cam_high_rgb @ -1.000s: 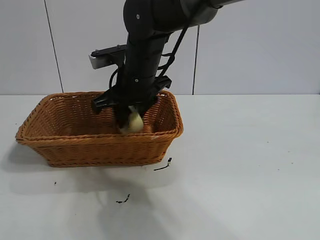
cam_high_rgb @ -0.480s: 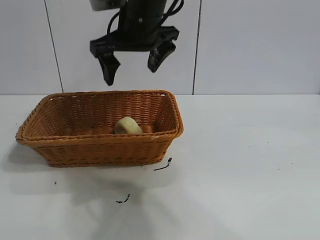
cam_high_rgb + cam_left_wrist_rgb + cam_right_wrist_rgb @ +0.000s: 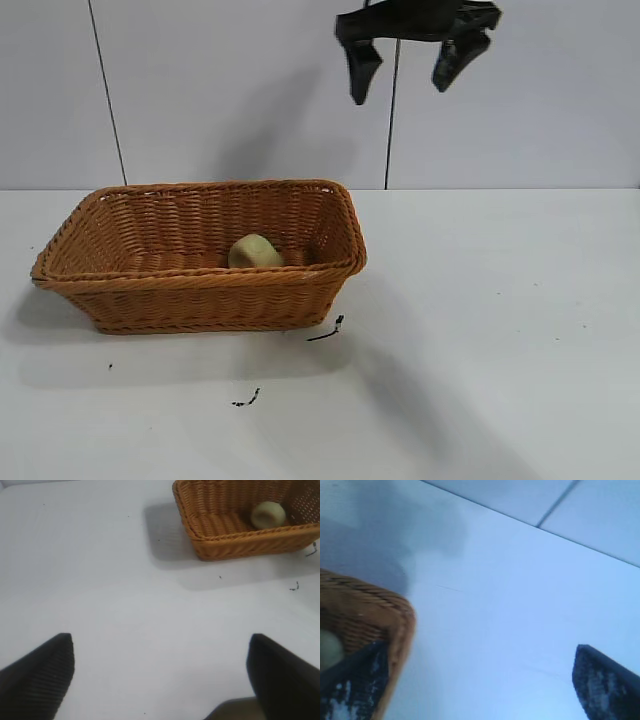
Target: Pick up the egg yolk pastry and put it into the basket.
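Pastry (image 3: 255, 252) now sits alone on the basket (image 3: 200, 300) floor near the right-hand wall, well below and to the left of the right pincer (image 3: 408, 60). A second ago that pincer had it down inside; now it hangs high, jaws spread wide and empty. Delivery looks finished. Left pincer (image 3: 160, 672), also wide open, hovers over bare table (image 3: 100, 580) elsewhere.

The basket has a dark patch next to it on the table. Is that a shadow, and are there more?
Yes. In the exterior view, the basket casts a soft grey shadow on the table below and left of it; a fainter streak lies right of it. In the left wrist view, the shadow lies along its outer wall. In the right wrist view, a blurry shadow darkens the surface past the rim.
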Tool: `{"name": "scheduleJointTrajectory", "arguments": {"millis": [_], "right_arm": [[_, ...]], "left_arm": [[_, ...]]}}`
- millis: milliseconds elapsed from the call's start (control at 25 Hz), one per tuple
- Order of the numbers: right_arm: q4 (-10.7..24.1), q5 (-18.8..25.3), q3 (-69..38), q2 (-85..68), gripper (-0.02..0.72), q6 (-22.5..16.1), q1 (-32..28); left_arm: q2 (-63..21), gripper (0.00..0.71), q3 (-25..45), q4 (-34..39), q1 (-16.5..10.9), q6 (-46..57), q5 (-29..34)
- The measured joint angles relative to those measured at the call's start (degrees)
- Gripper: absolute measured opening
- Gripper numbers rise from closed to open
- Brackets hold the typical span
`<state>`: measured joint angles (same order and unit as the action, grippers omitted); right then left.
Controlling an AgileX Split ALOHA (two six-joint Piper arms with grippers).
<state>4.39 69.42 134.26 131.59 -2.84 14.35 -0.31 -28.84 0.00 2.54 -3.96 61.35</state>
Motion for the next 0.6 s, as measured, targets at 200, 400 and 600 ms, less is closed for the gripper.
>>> {"name": "scheduleJointTrajectory", "arguments": {"millis": [200, 400, 600], "right_arm": [[-0.4, 0.1, 0.1, -0.5, 0.693, 0.0, -6.5], [-0.7, 0.1, 0.0, -1.7, 0.693, 0.0, -8.2], [-0.1, 0.1, -3.3, -5.7, 0.693, 0.0, -8.1]], "left_arm": [[0.0, 0.696, 0.0, 0.0, 0.0, 0.0, 0.0], [0.0, 0.696, 0.0, 0.0, 0.0, 0.0, 0.0], [0.0, 0.696, 0.0, 0.0, 0.0, 0.0, 0.0]]}}
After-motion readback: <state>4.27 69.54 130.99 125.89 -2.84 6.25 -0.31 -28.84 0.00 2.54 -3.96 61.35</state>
